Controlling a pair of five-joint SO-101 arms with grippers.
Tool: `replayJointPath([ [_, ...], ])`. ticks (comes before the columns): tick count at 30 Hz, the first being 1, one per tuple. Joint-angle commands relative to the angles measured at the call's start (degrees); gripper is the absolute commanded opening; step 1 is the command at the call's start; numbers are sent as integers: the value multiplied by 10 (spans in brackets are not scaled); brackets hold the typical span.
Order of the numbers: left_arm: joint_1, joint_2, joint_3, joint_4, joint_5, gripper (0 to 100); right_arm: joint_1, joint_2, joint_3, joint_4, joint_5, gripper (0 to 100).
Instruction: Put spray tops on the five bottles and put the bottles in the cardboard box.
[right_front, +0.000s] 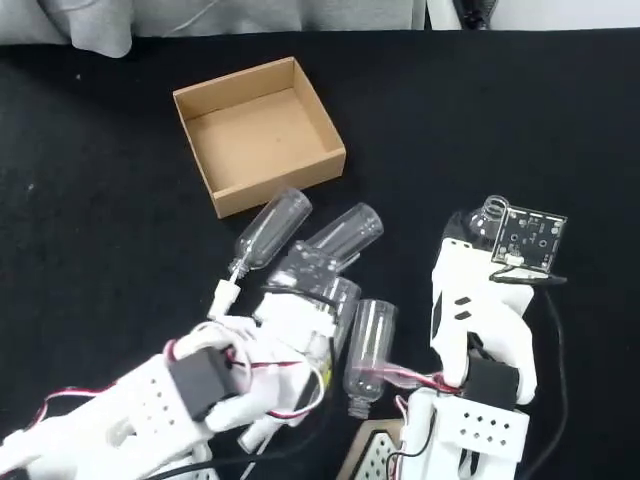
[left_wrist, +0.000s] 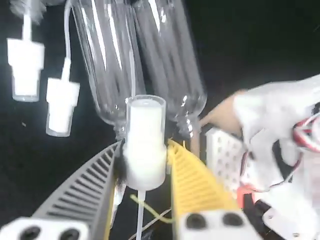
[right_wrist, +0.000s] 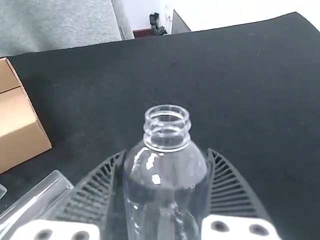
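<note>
Capping: our left fingers (left_wrist: 95, 180) pinch a spray top (left_wrist: 145, 142), right fingers (right_wrist: 230, 190) clamp 1 bottle (right_wrist: 165, 180) (neck uncapped); next we must align them.

Bottle (right_wrist: 165, 170) base (in right gripper (right_wrist: 165, 151)) past view's edge

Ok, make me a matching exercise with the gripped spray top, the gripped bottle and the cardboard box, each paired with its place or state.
Things:
1. gripped spray top
2. gripped bottle
3. cardboard box

Places or states:
A. empty
B. clamped in the right tool
C. clamped in the left tool

Pairs: 1-C, 2-B, 3-A
</note>
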Motion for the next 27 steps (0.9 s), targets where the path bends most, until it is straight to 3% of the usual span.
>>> replayJointPath([
  [1,-29,-56,-1,0,4,28,-8,-13,-26,-13,0,152],
  [27,-164,-87,-7,-53,9,28,-44,-13,-16,-12,1,152],
])
